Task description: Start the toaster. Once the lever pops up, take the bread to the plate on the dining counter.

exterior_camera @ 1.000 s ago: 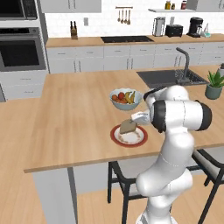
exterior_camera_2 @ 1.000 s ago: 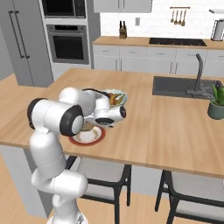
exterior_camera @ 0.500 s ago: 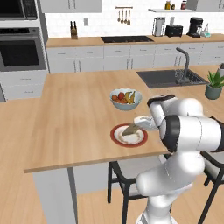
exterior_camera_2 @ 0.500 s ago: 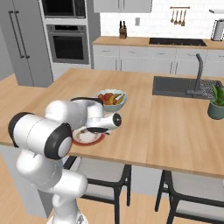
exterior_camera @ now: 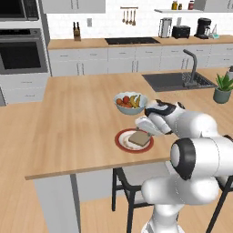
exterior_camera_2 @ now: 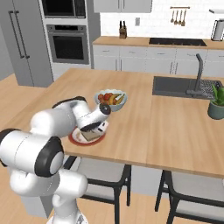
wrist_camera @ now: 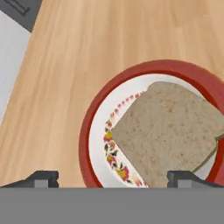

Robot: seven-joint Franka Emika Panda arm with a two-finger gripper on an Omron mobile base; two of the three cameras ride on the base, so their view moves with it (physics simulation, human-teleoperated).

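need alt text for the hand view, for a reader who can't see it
A square tan-brown slice of bread lies flat on a round plate with a red rim and a white centre. The plate sits on a light-wood counter. The hand is above it, its two dark fingertips wide apart at the bottom edge.

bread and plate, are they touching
Touching. In the hand view the bread lies flat on the plate, covering part of its white centre with no gap; the gripper fingertips stand wide apart.

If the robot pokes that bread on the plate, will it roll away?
Probably not: the bread is a flat square slice lying on the plate, so it should slide, not roll. It looks thin, so likely light and a bit bendy. The plate's raised red rim might stop it.
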